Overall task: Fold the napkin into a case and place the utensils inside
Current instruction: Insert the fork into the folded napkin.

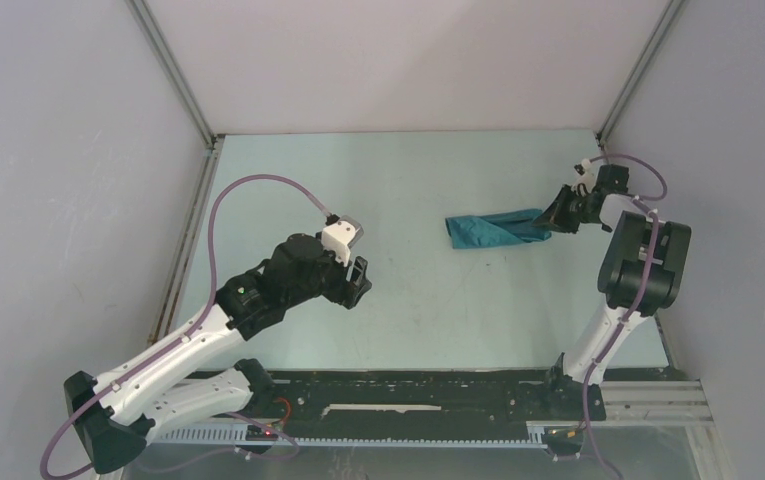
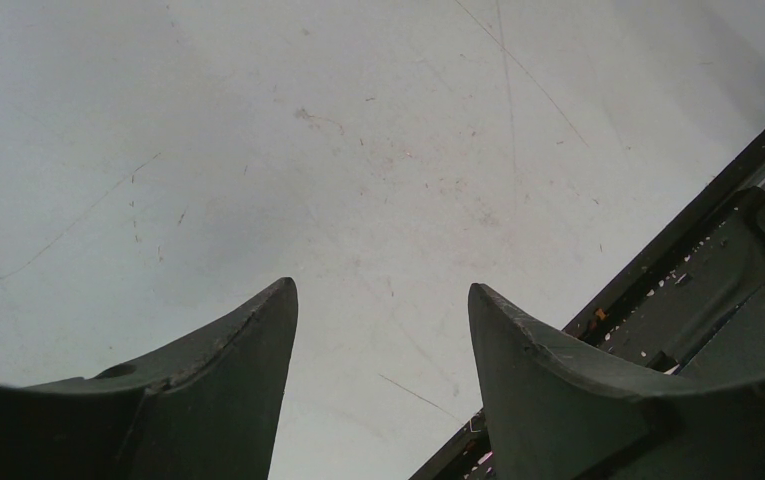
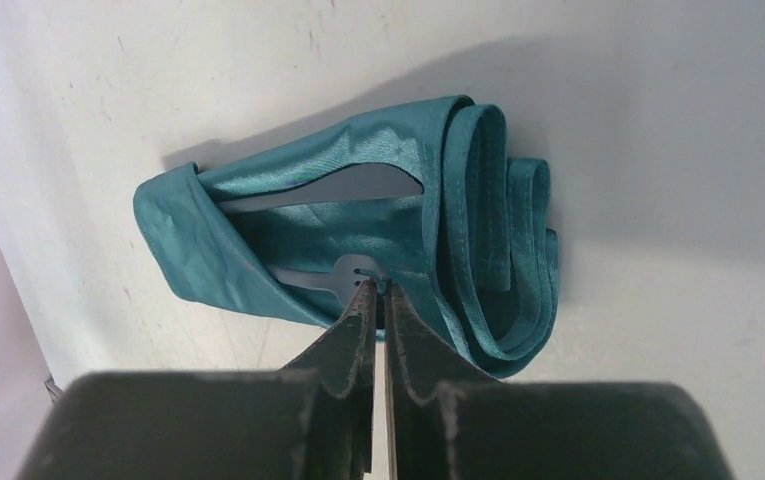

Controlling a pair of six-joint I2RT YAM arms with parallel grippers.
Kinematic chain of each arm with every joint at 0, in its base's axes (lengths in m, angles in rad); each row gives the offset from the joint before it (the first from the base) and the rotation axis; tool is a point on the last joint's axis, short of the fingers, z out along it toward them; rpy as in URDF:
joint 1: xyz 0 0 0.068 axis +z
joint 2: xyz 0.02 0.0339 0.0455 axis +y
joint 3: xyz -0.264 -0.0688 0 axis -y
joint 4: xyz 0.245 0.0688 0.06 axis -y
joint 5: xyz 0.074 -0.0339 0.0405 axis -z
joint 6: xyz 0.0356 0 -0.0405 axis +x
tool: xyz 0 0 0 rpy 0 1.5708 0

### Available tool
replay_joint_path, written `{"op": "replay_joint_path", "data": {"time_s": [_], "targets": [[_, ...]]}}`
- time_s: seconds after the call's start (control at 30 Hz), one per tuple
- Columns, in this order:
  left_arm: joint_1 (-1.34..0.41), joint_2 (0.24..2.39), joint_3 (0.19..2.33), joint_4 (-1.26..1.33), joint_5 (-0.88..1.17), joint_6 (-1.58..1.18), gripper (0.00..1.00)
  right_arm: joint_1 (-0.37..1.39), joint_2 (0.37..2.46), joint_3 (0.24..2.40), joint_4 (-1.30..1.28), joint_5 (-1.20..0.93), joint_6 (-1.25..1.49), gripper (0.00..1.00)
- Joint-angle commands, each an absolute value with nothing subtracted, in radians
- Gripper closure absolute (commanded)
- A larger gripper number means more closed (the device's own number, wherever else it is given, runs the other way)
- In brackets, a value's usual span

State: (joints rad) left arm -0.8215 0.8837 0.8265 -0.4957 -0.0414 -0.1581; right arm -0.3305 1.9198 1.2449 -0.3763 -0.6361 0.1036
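Note:
The teal-green napkin (image 1: 493,229) lies folded into a loose, rumpled case at the table's right, also in the right wrist view (image 3: 478,230). Two slim utensils lie in its open fold and look dull grey here: the knife (image 3: 333,187) farther off, the fork (image 3: 330,277) nearer. My right gripper (image 3: 378,292) is shut, its tips pinching the fork's tines at the cloth's edge; from above it (image 1: 560,214) sits at the case's right end. My left gripper (image 1: 358,278) is open and empty over bare table (image 2: 383,290), well left of the case.
The black rail (image 1: 428,400) runs along the near edge and shows at the right in the left wrist view (image 2: 718,270). Grey enclosure walls with metal corner posts (image 1: 173,75) surround the pale table (image 1: 398,180).

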Motion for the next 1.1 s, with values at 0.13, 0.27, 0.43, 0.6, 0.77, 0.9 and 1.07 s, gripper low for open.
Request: {"op": "replay_joint_path", "data": {"time_s": [0.13,0.27,0.43,0.6,0.77,0.9,1.07], "targets": [[-0.825,0.877,0.843,-0.472,-0.039,-0.160,0.29,-0.315,1.927,1.253,-0.336,-0.618,0.127,0.82],[-0.824,0.877,0.843,-0.472,-0.035,-0.160,0.29,-0.317,1.920,1.254,-0.368,-0.601,0.126,0.72],[-0.824,0.877,0.842,-0.472,-0.034,-0.160,0.29,-0.332,1.897,1.253,-0.399,-0.584,0.123,0.64],[-0.824,0.877,0.843,-0.472,-0.033,-0.160,0.29,-0.347,1.930,1.269,-0.392,-0.590,0.127,0.58],[-0.825,0.877,0.842,-0.475,-0.040,-0.159,0.29,-0.353,1.991,1.303,-0.425,-0.567,0.124,0.57],[-0.824,0.881,0.845,-0.476,-0.037,-0.159,0.29,-0.356,2.016,1.339,-0.462,-0.544,0.144,0.57],[-0.825,0.879,0.845,-0.477,-0.041,-0.158,0.29,-0.355,2.018,1.377,-0.500,-0.558,0.166,0.56]]}}
